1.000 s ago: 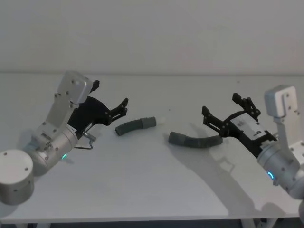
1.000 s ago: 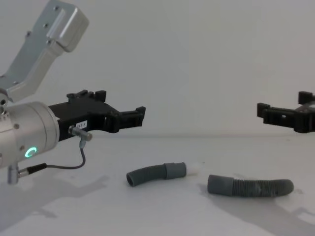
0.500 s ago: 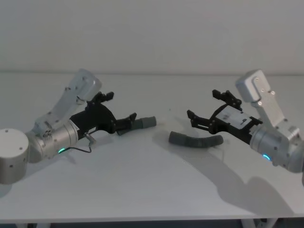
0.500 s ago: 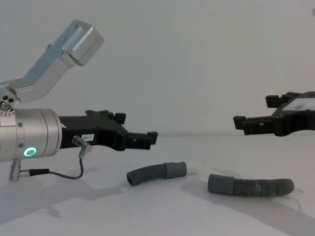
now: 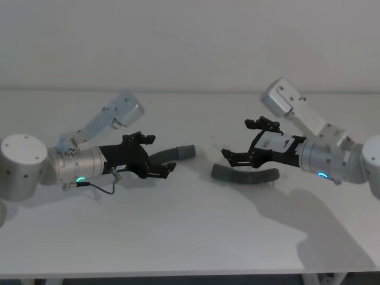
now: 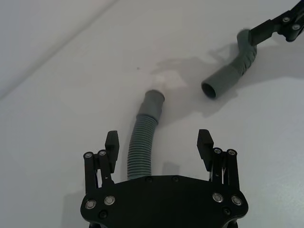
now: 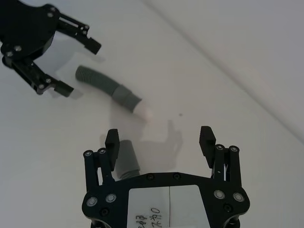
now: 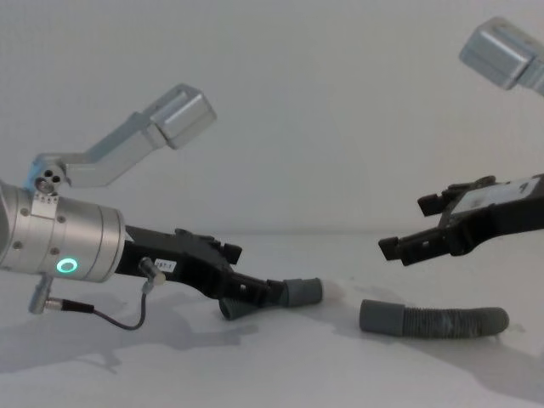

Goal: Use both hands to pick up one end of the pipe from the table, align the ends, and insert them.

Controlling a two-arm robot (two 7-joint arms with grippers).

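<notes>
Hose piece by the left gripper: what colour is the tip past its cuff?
White tip, beyond the plain grey cuff. It shows best in the right wrist view.

Grey corrugated left pipe (image 5: pixel 178 154) and right pipe (image 5: pixel 246 177) lie flat, apart, on the table (image 5: pixel 190 237).
</notes>
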